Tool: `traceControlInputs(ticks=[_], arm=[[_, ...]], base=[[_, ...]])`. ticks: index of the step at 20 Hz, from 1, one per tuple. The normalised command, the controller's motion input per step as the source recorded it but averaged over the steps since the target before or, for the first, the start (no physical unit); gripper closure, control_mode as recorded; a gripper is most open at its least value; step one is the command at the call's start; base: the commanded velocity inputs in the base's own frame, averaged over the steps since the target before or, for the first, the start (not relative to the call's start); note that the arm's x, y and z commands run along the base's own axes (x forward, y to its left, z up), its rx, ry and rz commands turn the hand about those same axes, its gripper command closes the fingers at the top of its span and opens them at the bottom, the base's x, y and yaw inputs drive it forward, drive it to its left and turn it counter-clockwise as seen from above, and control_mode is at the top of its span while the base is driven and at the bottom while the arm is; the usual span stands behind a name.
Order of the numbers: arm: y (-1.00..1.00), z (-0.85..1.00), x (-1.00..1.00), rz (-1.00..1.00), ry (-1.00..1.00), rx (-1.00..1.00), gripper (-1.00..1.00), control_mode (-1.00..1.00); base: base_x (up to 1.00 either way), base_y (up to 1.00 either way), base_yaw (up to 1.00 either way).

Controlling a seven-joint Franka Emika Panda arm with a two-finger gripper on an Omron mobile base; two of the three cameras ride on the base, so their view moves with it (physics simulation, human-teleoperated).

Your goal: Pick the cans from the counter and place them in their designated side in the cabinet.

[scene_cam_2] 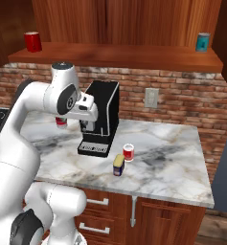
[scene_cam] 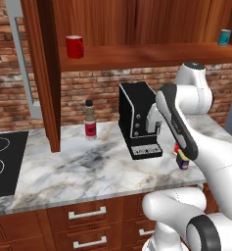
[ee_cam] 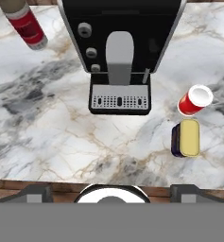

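Hand (scene_cam_2: 87,125) hangs above the desk (scene_cam: 78,166), just in front of the black coffee machine (scene_cam_2: 101,116), pointing down; its tips stand wide apart at the bottom of the hand view w/ nothing between them, i.e. released and empty. Both cans stand on the desk, right of the machine's drip tray and toward the front edge: red can (ee_cam: 194,100) w/ white top, and blue can (ee_cam: 186,138) w/ yellow top, just beside each other (touching or a hair apart; cannot tell). In the left base view the forearm covers most of them, only a bit of the red can and the lower part of the blue can showing.

Cabinet (scene_cam_2: 124,19) sits above, its plank shelf (scene_cam_2: 115,55) carrying a red mug (scene_cam_2: 32,41) at the left end and a teal can (scene_cam_2: 202,41) at the right end. These likely mark the two sides, so each can prob. goes by its colour-mate; that is a judgement, not shown. Neither can has been lifted yet, so the task looks to be at its start.

Room for moving: open marble lies right of the cans, and the shelf between mug and teal can is bare. Tight spots: the two cans crowd each other, so fingers closing on one may nudge the other; the desk's front edge is near. A dark sauce bottle (scene_cam: 90,121) stands well apart to the left, by the open cabinet door (scene_cam: 41,73), whose lower edge hangs close over the desk.
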Motion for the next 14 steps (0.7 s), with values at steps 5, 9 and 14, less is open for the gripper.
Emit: traceControlInputs(ticks=[5, 9, 14], arm=[[-0.21, -0.24, -0.11, 0.00, 0.01, 0.00, -1.00, -1.00], [-0.24, -0.17, -0.10, 0.00, 0.01, 0.00, -1.00, -1.00], [-0.29, -0.16, -0.04, 0.00, 0.00, -0.02, -1.00, -1.00]], base=[[0.00, 0.00, 0.00], [0.00, 0.00, 0.00], [0.00, 0.00, 0.00]])
